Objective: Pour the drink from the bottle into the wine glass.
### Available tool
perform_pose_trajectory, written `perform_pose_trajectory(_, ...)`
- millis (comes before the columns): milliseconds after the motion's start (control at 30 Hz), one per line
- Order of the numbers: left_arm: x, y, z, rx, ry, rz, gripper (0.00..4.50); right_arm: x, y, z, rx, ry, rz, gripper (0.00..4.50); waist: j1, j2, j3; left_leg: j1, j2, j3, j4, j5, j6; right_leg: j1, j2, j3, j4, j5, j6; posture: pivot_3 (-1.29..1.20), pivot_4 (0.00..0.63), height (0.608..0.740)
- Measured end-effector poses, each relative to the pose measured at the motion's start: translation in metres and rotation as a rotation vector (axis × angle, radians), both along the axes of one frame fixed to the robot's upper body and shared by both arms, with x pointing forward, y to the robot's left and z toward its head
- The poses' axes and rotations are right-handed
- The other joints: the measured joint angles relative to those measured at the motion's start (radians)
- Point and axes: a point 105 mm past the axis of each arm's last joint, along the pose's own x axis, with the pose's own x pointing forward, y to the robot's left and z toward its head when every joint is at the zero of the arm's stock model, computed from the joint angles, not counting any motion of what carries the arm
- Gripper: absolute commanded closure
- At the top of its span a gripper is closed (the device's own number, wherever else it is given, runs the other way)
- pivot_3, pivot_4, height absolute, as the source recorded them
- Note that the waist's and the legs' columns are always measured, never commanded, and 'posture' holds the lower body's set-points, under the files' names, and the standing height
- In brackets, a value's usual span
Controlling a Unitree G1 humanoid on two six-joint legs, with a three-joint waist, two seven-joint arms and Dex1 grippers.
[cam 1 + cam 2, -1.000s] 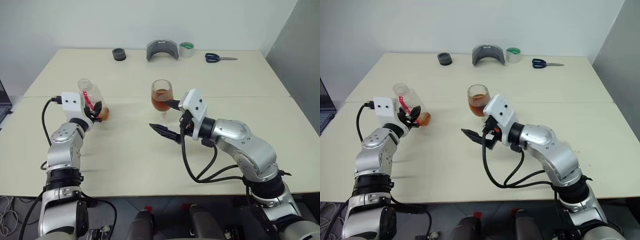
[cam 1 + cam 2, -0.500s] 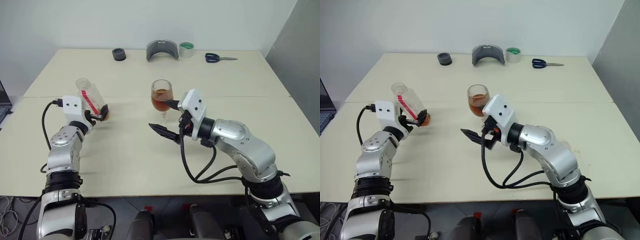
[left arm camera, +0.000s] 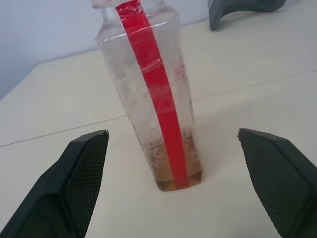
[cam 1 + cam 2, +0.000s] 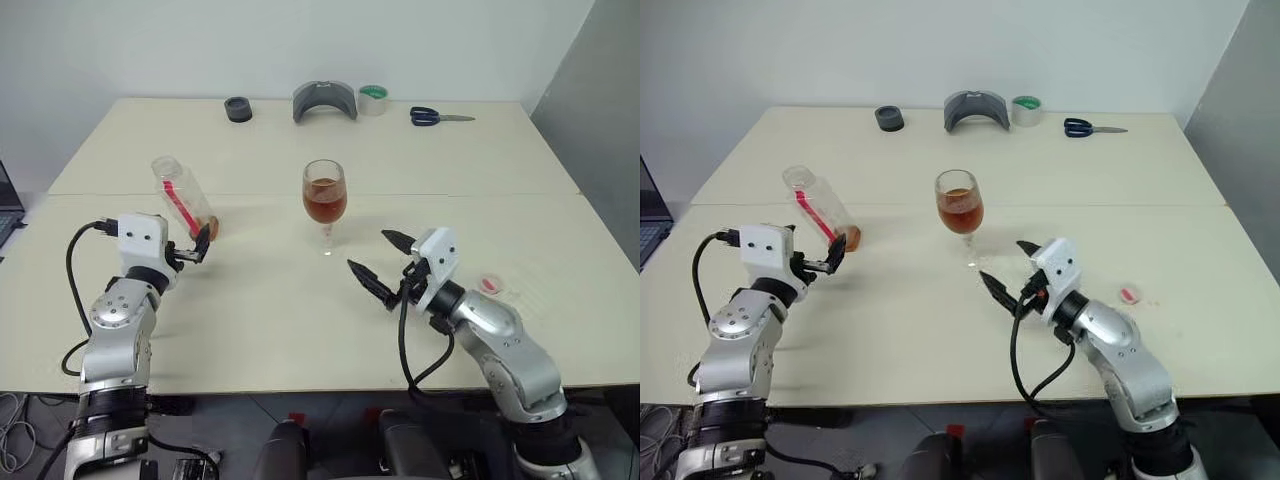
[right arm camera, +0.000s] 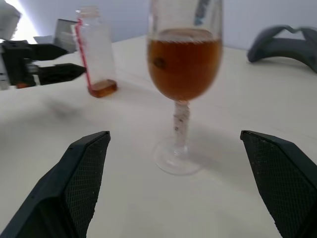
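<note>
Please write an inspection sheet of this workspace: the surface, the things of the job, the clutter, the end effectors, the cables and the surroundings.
Surface: beige table, a seam running across it.
Bottle: stands uncapped on the table, a little drink at its bottom, free of any grip.
Wine glass: upright, bowl partly filled with reddish-brown drink.
Cap: lies on the table at the right.
Clutter: black ring, grey curved holder, tape roll and scissors along the far edge.
Left end effector: open, just short of the bottle.
Right end effector: open, empty, near the glass.
Cables: black cable looping off the left wrist; another under the right.
Surroundings: white wall.
</note>
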Motion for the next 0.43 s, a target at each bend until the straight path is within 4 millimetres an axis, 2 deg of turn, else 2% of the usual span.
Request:
perform_pose_trajectory(167,-0.021,-0.016,-0.02,-0.066,0.052,-0.031,0.01,0.009,-0.022,-0.021,-0.006,-0.007,-0.133,0.0,0.0,0.0,0.0,0.001,0.0,0.001,0.0,0.0,0.0,0.0,0.001,0.001,0.0,0.0,0.0,0.0,0.15,0.74)
perform_pose_trajectory(433,-0.031,-0.026,-0.023,-0.096,0.05,-0.036,0.01,0.025,-0.036,-0.02,0.042,-0.007,-0.214,0.0,0.001,0.0,0.0,0.001,0.0,0.001,0.0,0.0,0.0,0.001,0.001,0.001,0.0,0.0,0.0,0.0,0.15,0.74)
